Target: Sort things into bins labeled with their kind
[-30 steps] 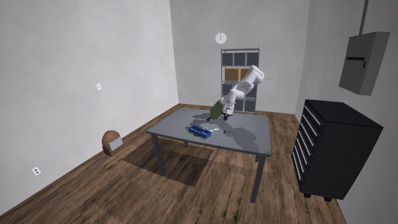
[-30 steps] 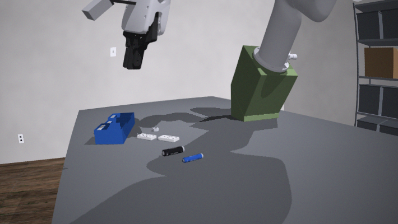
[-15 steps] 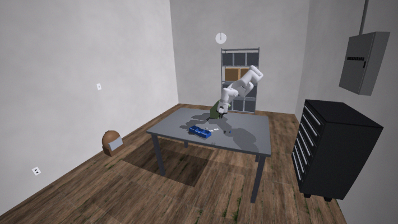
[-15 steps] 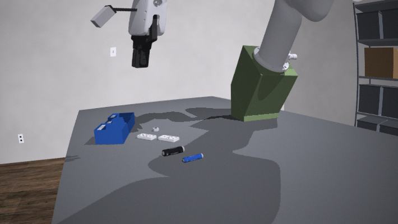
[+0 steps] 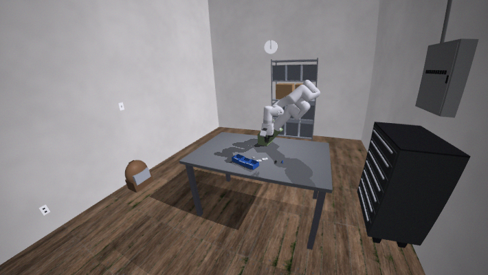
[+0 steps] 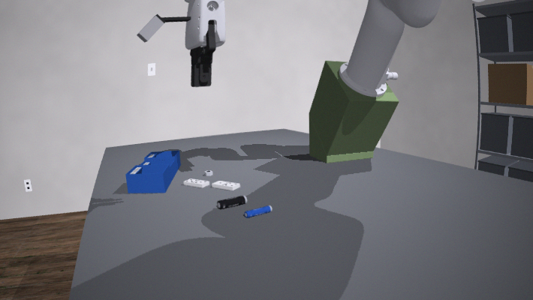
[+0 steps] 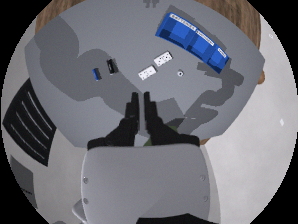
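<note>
While the tool [image 5: 264, 135] hangs high in the top view, the blue bins [image 5: 245, 161] sit near the worktop's front edge. Exterior: fingers pressed together on nothing; batteries [image 6: 232, 202] could roll if nudged. Wrist: some bin labels unreadable, so missorting threatens.
</note>
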